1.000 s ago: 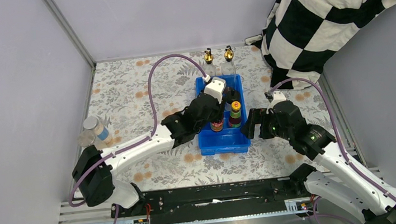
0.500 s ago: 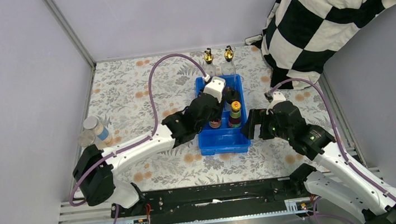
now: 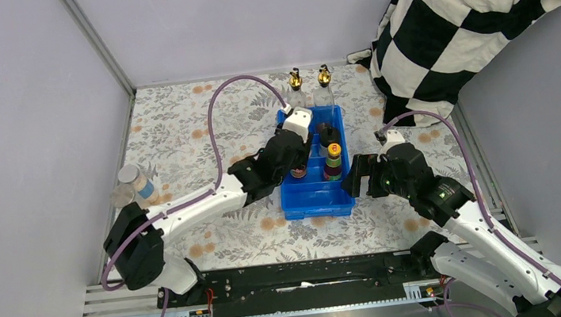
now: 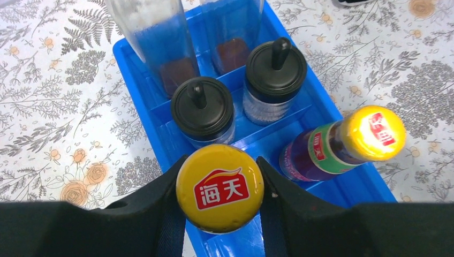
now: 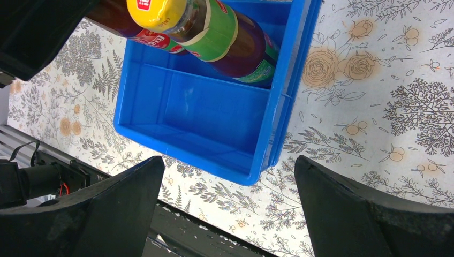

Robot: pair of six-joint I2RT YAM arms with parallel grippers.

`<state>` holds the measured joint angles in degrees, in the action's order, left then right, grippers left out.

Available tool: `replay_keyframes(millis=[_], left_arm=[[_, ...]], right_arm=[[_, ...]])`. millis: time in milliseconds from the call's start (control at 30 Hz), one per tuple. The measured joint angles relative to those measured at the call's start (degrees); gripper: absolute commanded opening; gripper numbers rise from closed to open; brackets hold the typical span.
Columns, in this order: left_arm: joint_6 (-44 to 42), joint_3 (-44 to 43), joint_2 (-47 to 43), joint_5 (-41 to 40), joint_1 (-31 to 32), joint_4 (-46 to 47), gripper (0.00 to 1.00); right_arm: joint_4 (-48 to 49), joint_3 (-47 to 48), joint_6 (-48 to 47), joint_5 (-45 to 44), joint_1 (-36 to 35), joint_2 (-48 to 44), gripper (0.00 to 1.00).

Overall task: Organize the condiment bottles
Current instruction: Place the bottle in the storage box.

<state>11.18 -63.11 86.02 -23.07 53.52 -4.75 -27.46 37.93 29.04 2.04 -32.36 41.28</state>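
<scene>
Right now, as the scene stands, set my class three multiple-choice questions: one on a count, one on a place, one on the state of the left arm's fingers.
1. How many black-capped bottles stand in the blue tray?
A) one B) four C) two

2. Where are the two silver-lidded jars?
A) in the tray's near compartment B) on the table, far left of the tray C) lying on the checkered cloth

3. The left fingers are:
A) shut on a yellow-capped sauce bottle B) wide open and empty C) shut on the tray's rim

Key:
1 C: the left wrist view shows two black caps side by side in the tray's middle row.
2 B: the top view shows both jars outside the tray, at the table's left edge.
3 A: both fingers press the yellow cap from either side.
</scene>
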Motion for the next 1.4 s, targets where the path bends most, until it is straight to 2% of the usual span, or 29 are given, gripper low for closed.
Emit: replay_keyframes(millis=[800,900,967,1033,1300,1400], left_arm=[[3.0,6.2,2.3,1.7,-0.4,5.5,0.19],[3.3,6.4,2.4,1.7,-0.4,6.1,0.29],[3.5,6.4,2.5,1.7,-0.4,6.4,0.41],[3.7,6.4,2.5,1.7,-0.4,6.4,0.49],[4.8,5.9,2.5,1.5,-0.4,6.5,0.65],[5.0,5.6,2.5,1.5,-0.4,6.5,0.68]], right_arm=[[1.2,-0.3,0.0,0.0,0.0,1.4,0.99],[1.2,-0.5,0.0,0.0,0.0,1.4,1.00],[1.2,-0.9,0.0,0.0,0.0,1.4,1.00],[1.2,-1.0,0.0,0.0,0.0,1.4,1.00],[1.3,-1.4,0.0,0.0,0.0,1.4,1.00],[1.6,-1.7,0.0,0.0,0.0,1.4,1.00]])
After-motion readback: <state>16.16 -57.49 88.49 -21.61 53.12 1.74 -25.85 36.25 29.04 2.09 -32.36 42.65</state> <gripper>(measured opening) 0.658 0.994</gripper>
